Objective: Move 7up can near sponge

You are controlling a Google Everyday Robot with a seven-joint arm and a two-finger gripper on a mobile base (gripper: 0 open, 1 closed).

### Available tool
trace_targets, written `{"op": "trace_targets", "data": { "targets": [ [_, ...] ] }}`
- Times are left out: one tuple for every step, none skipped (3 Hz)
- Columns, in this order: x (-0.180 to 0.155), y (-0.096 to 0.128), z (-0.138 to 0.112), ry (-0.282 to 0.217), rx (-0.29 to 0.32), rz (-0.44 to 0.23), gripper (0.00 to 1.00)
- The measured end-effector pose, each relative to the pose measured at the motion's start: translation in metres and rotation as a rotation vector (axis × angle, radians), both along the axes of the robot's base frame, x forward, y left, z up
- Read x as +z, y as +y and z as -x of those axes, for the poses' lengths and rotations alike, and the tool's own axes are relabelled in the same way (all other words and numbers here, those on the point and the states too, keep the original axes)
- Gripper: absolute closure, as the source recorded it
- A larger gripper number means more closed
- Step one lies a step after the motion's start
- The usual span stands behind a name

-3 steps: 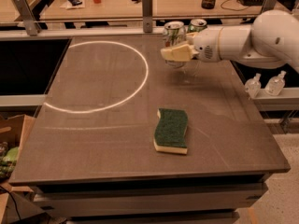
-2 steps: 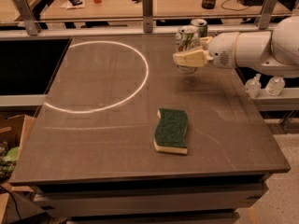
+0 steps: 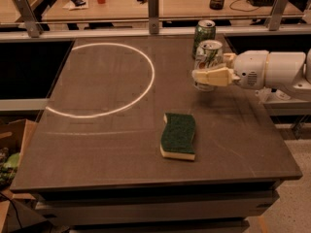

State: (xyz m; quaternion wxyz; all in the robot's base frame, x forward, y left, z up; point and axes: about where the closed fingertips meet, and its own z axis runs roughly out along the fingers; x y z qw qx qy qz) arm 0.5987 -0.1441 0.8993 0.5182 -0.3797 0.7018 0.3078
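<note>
So the gripper (image 3: 208, 76) has come toward the near side and a bit right since the last frame, bringing the 7up can (image 3: 209, 55) away from the darker green can (image 3: 204, 32). Its fingers are clamped around the can's lower half, over the right rear part of the table (image 3: 97, 154). The sponge (image 3: 179, 135) lies flat nearer the front edge, apart from the can.

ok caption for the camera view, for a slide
Gripper holding the 7up can at the far right of the table, beyond the sponge.
</note>
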Motion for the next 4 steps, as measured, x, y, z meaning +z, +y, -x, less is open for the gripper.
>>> {"op": "trace_targets", "data": {
  "targets": [
    [-0.003,-0.002,0.025,0.034,0.050,-0.037,1.00],
    [-0.012,0.000,0.054,0.077,0.100,-0.032,1.00],
    [-0.025,0.004,0.078,0.071,0.126,0.014,1.00],
    [-0.040,0.011,0.095,0.054,0.128,0.033,1.00]
  ]
}}
